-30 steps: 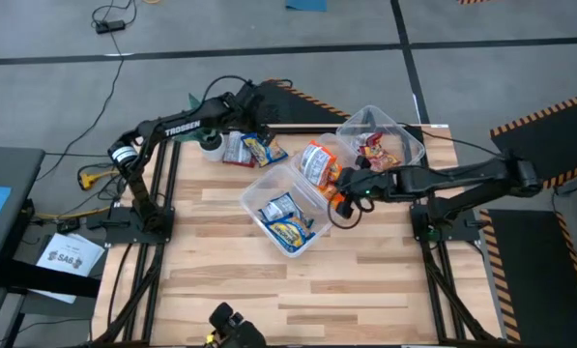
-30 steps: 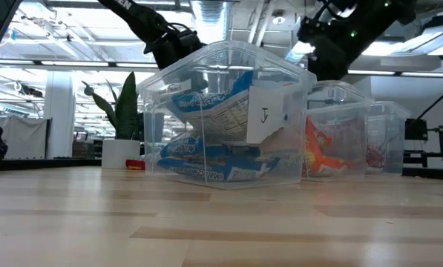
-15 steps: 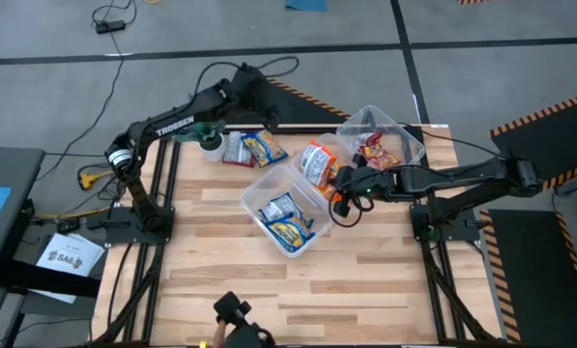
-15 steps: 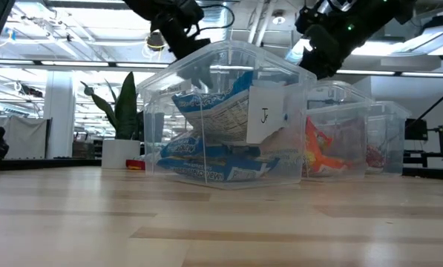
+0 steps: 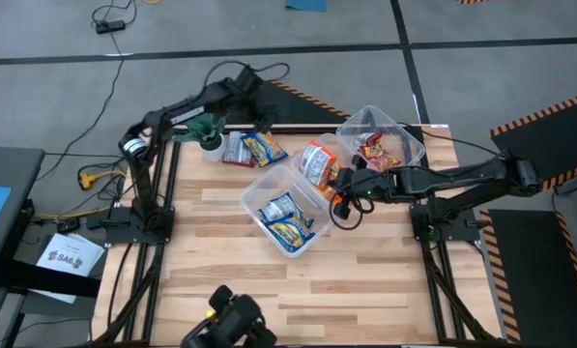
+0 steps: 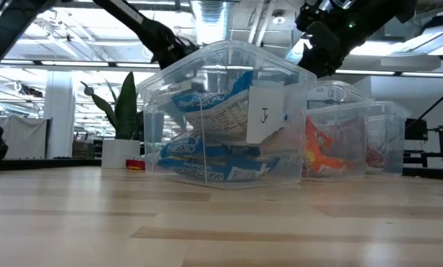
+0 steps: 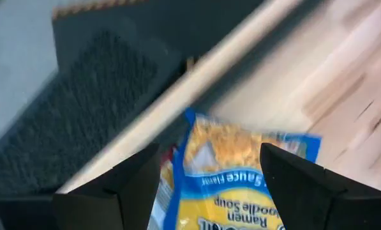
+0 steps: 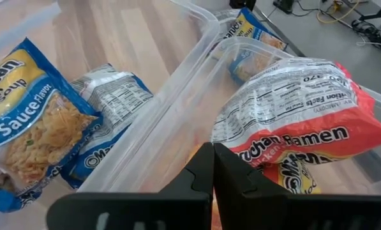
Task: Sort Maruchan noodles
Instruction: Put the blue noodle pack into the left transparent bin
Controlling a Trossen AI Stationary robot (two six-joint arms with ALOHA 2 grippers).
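Two Maruchan packets lie flat on the table near its far edge: a blue-and-yellow one (image 5: 265,147) (image 7: 241,172) and a silvery one (image 5: 238,149) to its left. My left gripper (image 5: 257,114) (image 7: 209,150) hangs open above the blue-and-yellow packet, a finger on either side of it, touching nothing. Three clear tubs hold other packets: blue-and-yellow ones (image 5: 286,220) (image 8: 30,128), orange ones (image 5: 317,160) (image 8: 292,128) and dark red-brown ones (image 5: 375,147). My right gripper (image 5: 338,182) (image 8: 212,153) is shut and hovers over the walls where the nearest and middle tubs (image 8: 177,108) meet.
A small potted plant (image 5: 211,145) (image 6: 125,111) stands at the far left corner, close to the loose packets. The three tubs stand in a slanted row from the table's middle (image 5: 259,198) to its far right corner (image 5: 404,130). A dark object (image 5: 228,324) sits at the near edge.
My left arm has swung about over the far left corner: in the low view its gripper rose, then came down again and shifted a little leftward, staying above the loose packets. The packets and tubs have not moved.
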